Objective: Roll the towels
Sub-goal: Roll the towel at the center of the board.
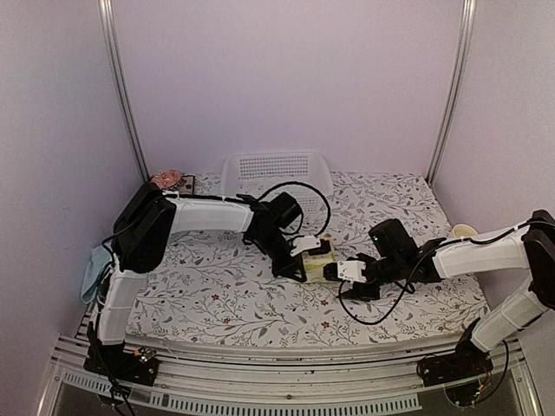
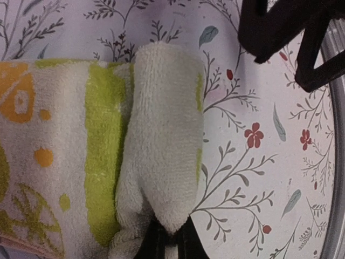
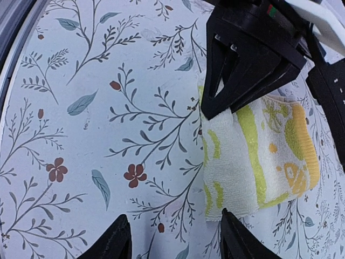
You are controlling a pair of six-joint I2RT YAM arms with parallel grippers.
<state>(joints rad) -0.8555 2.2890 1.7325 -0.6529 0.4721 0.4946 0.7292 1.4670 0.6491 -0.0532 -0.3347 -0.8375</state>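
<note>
Lying near the middle of the floral tablecloth [image 1: 217, 295], the yellow-green towel [image 1: 319, 258] is a small folded bundle between the two grippers. The left gripper [image 1: 301, 260] meets it from the left side of the top view. The left wrist camera shows its dark fingers [image 2: 156, 245] close together at the bottom edge, with a thick, pale terry fold rising from between them, so they are pinched on that curled-over end. Beside the fold the cloth lies flat, showing a lime stripe and orange printed shapes. The right gripper [image 1: 345, 271] sits just beside the towel's right end. From its own wrist camera its fingers [image 3: 119, 240] stand wide apart with only bare tablecloth between them, holding nothing. The towel lies ahead of them and to the right, under the black left gripper. The light blue towel [image 1: 92, 276] hangs at the left edge of the table, well apart from the grippers, next to the left arm's upright link. A white perforated basket [image 1: 276, 172] stands at the back against the wall.
</note>
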